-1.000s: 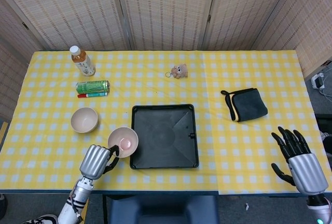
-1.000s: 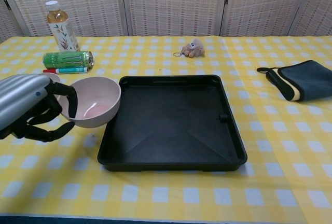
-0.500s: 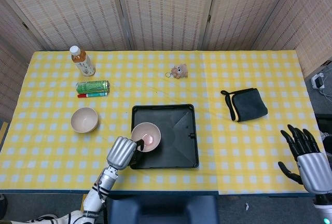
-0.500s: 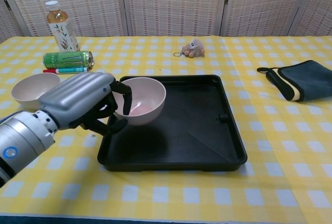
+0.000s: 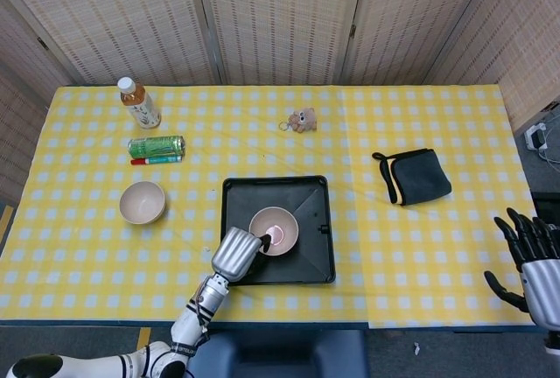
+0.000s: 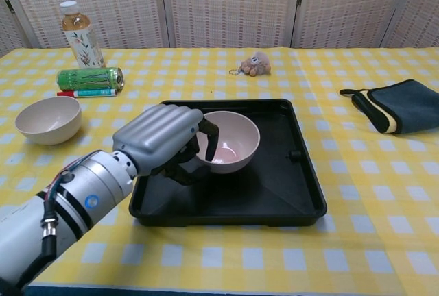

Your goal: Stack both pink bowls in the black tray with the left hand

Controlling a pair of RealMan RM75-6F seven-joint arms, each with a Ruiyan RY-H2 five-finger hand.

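Note:
My left hand (image 5: 236, 254) (image 6: 167, 140) grips a pink bowl (image 5: 274, 230) (image 6: 229, 142) by its left rim and holds it over the middle of the black tray (image 5: 308, 268) (image 6: 274, 200); I cannot tell whether the bowl touches the tray floor. The other pink bowl (image 5: 142, 202) (image 6: 49, 119) stands upright on the cloth to the left of the tray. My right hand (image 5: 535, 261) is at the bottom right corner of the head view, fingers spread, holding nothing.
At the back left stand a tea bottle (image 5: 139, 102) (image 6: 77, 33), a green can (image 5: 156, 146) (image 6: 90, 78) on its side and a red pen (image 5: 155, 160). A small bear keychain (image 5: 301, 120) (image 6: 254, 64) lies behind the tray. A dark folded pouch (image 5: 412, 177) (image 6: 398, 106) lies to the right.
My left hand has carried the bowl rightward from the table's left side to above the tray's middle. My right hand has drawn back toward the bottom right corner.

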